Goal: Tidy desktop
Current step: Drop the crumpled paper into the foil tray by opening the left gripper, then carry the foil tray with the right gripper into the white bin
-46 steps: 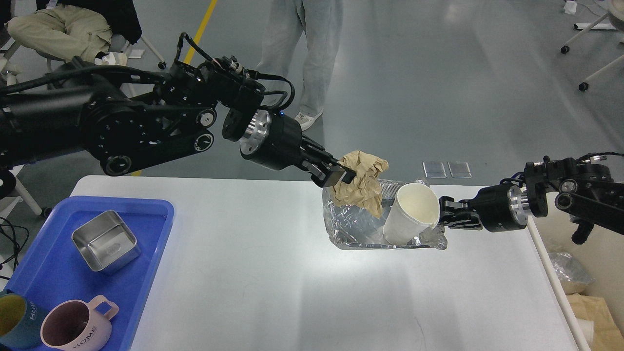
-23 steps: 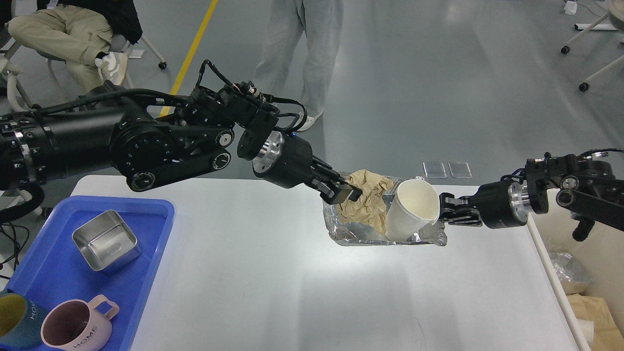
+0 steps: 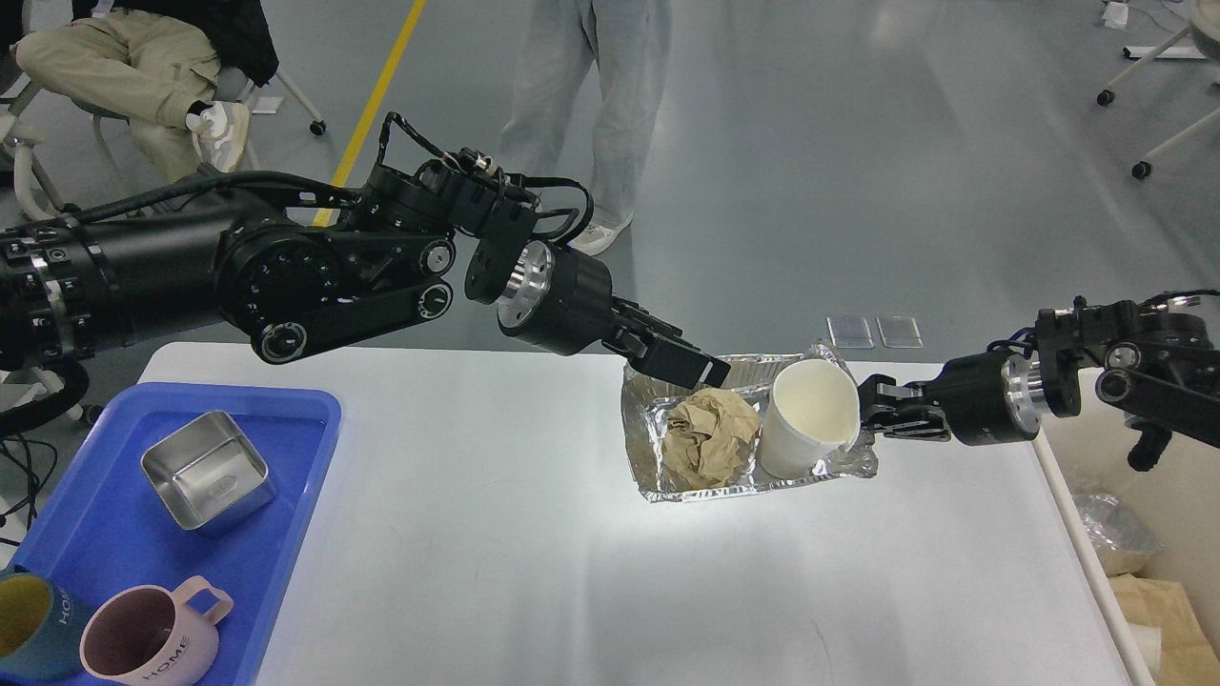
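Robotics lab | glossy grey floor (image 3: pixel 858 171), yellow line (image 3: pixel 381 86) beyond white desktop (image 3: pixel 496 553) | onlookers, wheeled chair bases behind it

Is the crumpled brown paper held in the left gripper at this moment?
No, the crumpled brown paper lies in the foil tray, and the left gripper is above it, apart.

A single head view looks forward and down from above the near edge of the bench (image 3: pixel 496 572), close over it, with grey floor beyond.

"HOME" is printed on the pink mug (image 3: pixel 143 643) and the teal mug (image 3: pixel 33 624)
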Motion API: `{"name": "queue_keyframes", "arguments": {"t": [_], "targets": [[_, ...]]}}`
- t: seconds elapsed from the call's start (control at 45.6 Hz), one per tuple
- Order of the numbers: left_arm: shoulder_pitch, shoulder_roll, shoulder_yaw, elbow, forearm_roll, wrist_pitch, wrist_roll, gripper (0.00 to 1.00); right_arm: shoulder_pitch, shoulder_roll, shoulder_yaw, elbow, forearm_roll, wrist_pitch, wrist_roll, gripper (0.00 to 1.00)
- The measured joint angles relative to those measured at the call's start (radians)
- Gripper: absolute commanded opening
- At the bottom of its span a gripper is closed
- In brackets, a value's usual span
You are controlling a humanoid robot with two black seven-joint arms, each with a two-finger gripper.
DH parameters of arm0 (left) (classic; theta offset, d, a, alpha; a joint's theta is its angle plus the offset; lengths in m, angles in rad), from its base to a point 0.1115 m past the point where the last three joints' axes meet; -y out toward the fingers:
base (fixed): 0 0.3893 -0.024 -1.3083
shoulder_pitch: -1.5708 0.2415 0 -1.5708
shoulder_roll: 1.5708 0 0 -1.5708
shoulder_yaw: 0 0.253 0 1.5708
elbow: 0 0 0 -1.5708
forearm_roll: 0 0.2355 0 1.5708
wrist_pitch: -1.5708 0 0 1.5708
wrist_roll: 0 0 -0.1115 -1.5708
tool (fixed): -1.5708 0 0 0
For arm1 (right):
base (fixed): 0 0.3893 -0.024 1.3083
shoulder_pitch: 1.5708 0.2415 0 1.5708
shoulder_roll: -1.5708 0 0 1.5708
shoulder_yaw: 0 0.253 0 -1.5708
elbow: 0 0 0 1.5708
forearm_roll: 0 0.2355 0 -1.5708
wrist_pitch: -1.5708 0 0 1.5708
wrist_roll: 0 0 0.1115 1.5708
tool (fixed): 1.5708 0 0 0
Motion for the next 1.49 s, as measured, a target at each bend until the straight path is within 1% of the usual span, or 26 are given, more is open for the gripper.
{"name": "queue_keyframes", "arguments": {"t": [0.307,0.548,0.745,0.899,1.14,1.337,1.491], "targets": [[0.002,-0.003,-0.043,0.007,-0.012,0.000,0.000,0.88,-0.003,-0.017,0.002,-0.001,0.000,0.000,0.000,0.00],[0.003,0.011,-0.076,0.040,-0.058,0.001,0.000,0.89,-0.015,-0.046,-0.002,-0.002,0.022,0.001,0.000,0.00],[0.013,0.050,-0.112,0.060,-0.111,0.037,0.005,0.89,-0.027,-0.104,-0.017,-0.005,0.037,0.002,-0.001,0.00],[0.068,0.096,-0.178,0.089,-0.144,0.091,0.018,0.89,-0.056,-0.162,-0.017,-0.012,0.052,0.003,-0.003,0.00],[0.212,0.188,-0.333,0.107,-0.221,0.167,0.087,0.89,-0.103,-0.275,-0.014,-0.028,0.100,-0.009,-0.008,0.00],[0.312,0.250,-0.446,0.108,-0.247,0.201,0.095,0.89,-0.158,-0.334,-0.014,-0.098,0.186,-0.024,-0.009,0.00],[0.380,0.273,-0.520,0.107,-0.276,0.256,0.096,0.89,-0.203,-0.365,-0.014,-0.159,0.258,-0.033,-0.008,0.00]]}}
